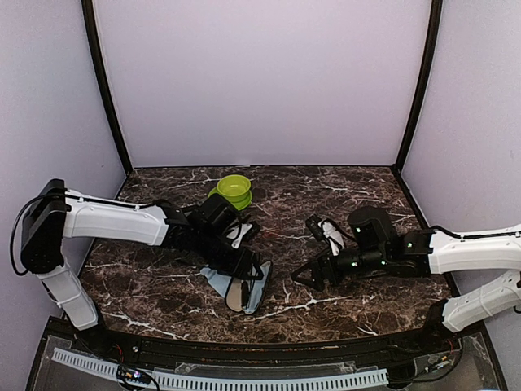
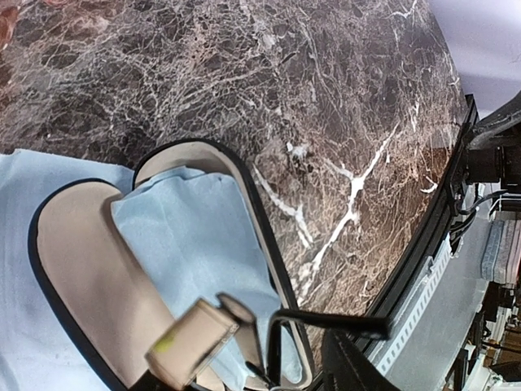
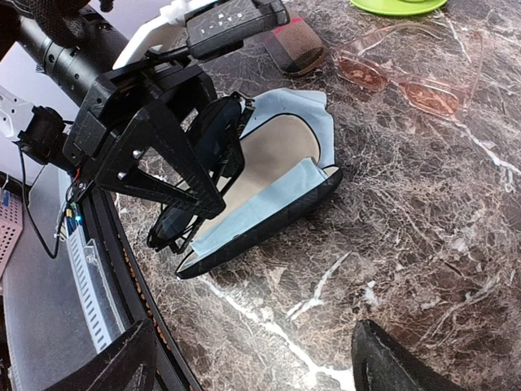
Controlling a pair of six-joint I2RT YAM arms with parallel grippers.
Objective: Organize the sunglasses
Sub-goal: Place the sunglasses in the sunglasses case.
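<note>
**Stock on the marble table: two pairs of sunglasses, one open case**

1. Black sunglasses [image 3: 218,134]: thin wire frame, dark lenses. They are pinched between the fingers of my left gripper [image 1: 247,277] and held raised just above the open case [image 3: 269,224]. One thin temple sticks out sideways past the case rim.
2. Reddish-brown sunglasses [image 3: 399,81]: translucent lenses, lying flat on the surface. They are beyond the case. A brown oblong item [image 3: 295,45] lies just beside them.
3. Open case: black rim, beige inside, with a light blue cloth [image 2: 187,236] in and under it. It sits near the middle of the near edge.
4. Green bowl [image 1: 234,188]: stands towards the far edge, left of centre.
5. Table [image 1: 358,195]: dark brown marble with white veins. Pale lilac walls [image 1: 260,81] with black corner posts enclose it on three sides.
6. Left jaws: part closed, gripping the black sunglasses.
7. Right gripper [image 1: 309,277]: well above the surface, just right of the case. Its jaws are spread wide, with nothing between them and touching nothing.
</note>
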